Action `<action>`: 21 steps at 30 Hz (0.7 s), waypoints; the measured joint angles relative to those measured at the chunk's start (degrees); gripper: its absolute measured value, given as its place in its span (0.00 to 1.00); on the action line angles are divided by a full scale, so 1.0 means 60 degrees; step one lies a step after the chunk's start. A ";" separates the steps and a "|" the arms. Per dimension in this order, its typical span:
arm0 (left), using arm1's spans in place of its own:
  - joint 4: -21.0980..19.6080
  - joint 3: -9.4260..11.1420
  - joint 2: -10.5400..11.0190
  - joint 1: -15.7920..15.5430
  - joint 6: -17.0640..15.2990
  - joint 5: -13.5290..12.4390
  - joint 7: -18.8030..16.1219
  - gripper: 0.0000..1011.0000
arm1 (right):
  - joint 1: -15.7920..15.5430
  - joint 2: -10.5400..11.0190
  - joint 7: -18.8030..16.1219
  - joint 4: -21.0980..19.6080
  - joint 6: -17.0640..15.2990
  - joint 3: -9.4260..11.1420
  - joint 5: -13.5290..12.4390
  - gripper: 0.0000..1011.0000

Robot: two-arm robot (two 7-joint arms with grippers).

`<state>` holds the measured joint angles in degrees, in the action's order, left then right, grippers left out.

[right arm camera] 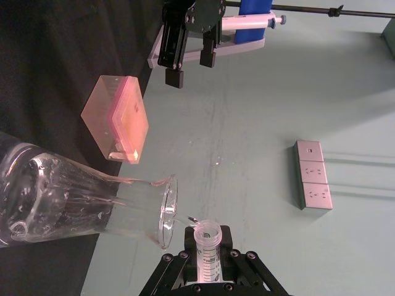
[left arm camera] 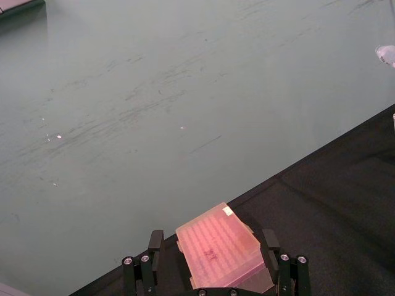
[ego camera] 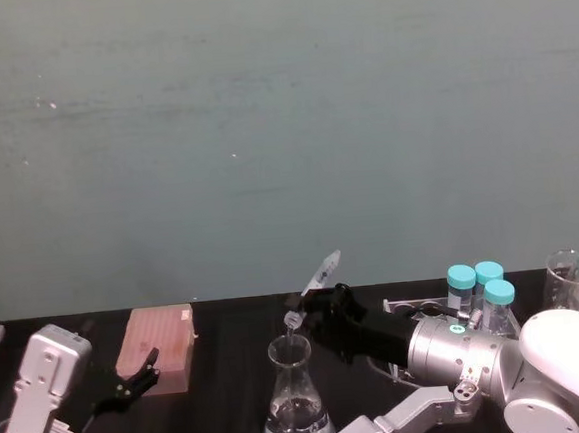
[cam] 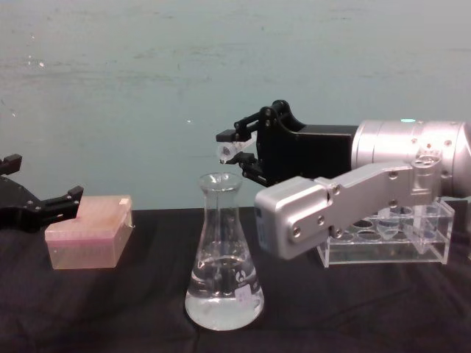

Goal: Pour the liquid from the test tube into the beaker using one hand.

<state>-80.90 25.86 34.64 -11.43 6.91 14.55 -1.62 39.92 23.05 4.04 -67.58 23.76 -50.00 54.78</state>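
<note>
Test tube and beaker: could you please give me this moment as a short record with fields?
Right gripper: shut on test tube
Test tube: tilted, mouth downward, just above beaker mouth, not touching
Beaker: upright on the table, clear liquid in its base
Left gripper: open, idle beside pink box
Stage: pouring pose; a thin stream can be made out

Bare worktop (cam: 147, 316) lies open between the pink box (cam: 88, 232) and the flask (cam: 224, 257). Over the flask's mouth hangs the right pincer (cam: 235, 151) gripping a small tube (ego camera: 321, 272); its arm (cam: 412, 151) and the clear rack (cam: 383, 246) crowd the right side.
</note>
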 joint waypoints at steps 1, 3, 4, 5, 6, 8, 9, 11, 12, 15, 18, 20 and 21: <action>0.0000 -0.0001 0.0001 0.0000 0.0000 -0.0001 0.0000 0.99 | 0.0006 0.0002 0.0029 0.0005 -0.0007 -0.0014 0.0023 0.20; 0.0000 -0.0001 0.0001 0.0000 0.0000 0.0000 0.0000 0.99 | 0.0014 0.0004 0.0060 0.0010 -0.0014 -0.0027 0.0042 0.20; 0.0000 0.0000 0.0001 0.0000 0.0000 0.0000 0.0000 0.99 | 0.0019 0.0007 0.0074 0.0013 -0.0017 -0.0033 0.0051 0.20; 0.0000 0.0000 0.0001 0.0000 0.0000 -0.0001 0.0000 0.99 | 0.0021 0.0008 0.0087 0.0014 -0.0020 -0.0040 0.0061 0.20; 0.0000 0.0000 0.0001 0.0000 0.0000 0.0000 0.0000 0.99 | 0.0028 0.0012 0.0113 0.0019 -0.0022 -0.0055 0.0083 0.20; 0.0000 0.0000 0.0000 -0.0001 0.0000 0.0000 0.0000 0.99 | 0.0034 0.0016 0.0136 0.0023 -0.0025 -0.0068 0.0098 0.20; 0.0000 0.0000 0.0001 0.0000 0.0000 0.0000 0.0000 0.99 | 0.0037 0.0017 0.0148 0.0027 -0.0025 -0.0072 0.0104 0.20; 0.0000 0.0000 0.0001 0.0000 -0.0001 0.0000 0.0000 0.99 | 0.0044 0.0019 0.0176 0.0040 -0.0030 -0.0094 0.0125 0.20; 0.0000 0.0000 0.0001 0.0000 0.0000 -0.0001 0.0000 0.99 | 0.0047 0.0020 0.0184 0.0044 -0.0031 -0.0099 0.0131 0.20; 0.0000 -0.0001 0.0001 0.0000 -0.0001 0.0000 0.0000 0.99 | 0.0051 0.0024 0.0203 0.0047 -0.0039 -0.0108 0.0138 0.20; 0.0000 0.0000 0.0000 0.0000 0.0000 0.0000 0.0000 0.99 | 0.0052 0.0030 0.0219 0.0042 -0.0046 -0.0112 0.0138 0.20; 0.0000 0.0000 0.0000 0.0001 0.0000 0.0000 0.0000 0.99 | 0.0053 0.0041 0.0224 0.0026 -0.0050 -0.0119 0.0138 0.20; 0.0000 0.0000 0.0000 0.0000 -0.0001 0.0000 0.0000 0.99 | 0.0052 0.0042 0.0227 0.0025 -0.0050 -0.0122 0.0138 0.20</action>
<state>-80.90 25.86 34.64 -11.43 6.90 14.55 -1.62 40.24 23.30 5.41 -67.43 23.46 -50.73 55.61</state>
